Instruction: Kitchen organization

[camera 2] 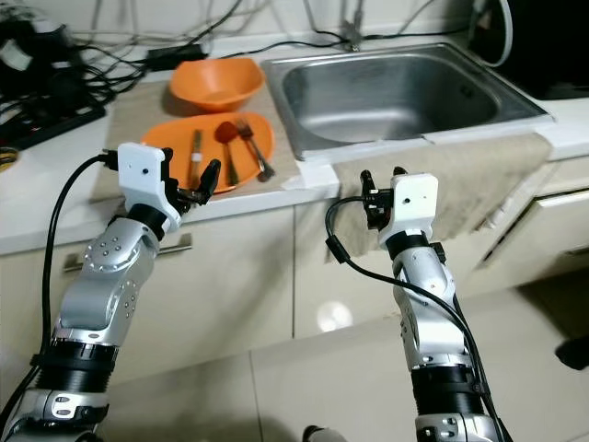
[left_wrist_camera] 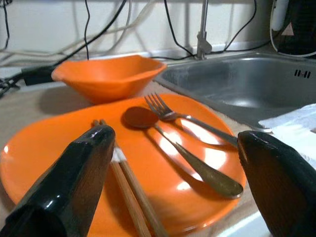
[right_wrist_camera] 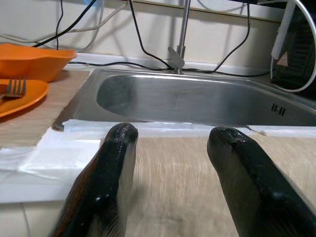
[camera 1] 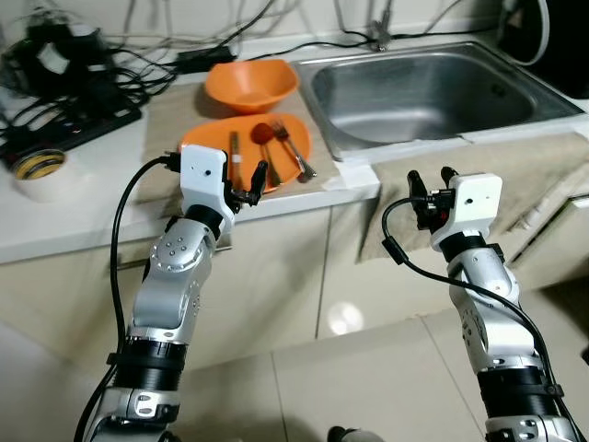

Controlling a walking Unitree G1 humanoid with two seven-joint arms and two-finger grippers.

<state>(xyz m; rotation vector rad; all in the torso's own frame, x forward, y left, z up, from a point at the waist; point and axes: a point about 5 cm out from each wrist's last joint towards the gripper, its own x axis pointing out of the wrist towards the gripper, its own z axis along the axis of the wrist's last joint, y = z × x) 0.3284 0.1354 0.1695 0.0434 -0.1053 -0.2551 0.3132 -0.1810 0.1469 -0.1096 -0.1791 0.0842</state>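
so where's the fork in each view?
Left eye view: fork on the orange plate, right part.
Right eye view: same, beside the spoon.
Left wrist view: centre, tines toward the orange bowl.
Right wrist view: only the tines, left edge.
Shared landmark: the sink.

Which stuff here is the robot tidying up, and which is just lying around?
For the job: orange plate, orange bowl, fork, spoon, chopsticks, sink, open left gripper.

Just lying about: cables, tape roll, beige cloth.
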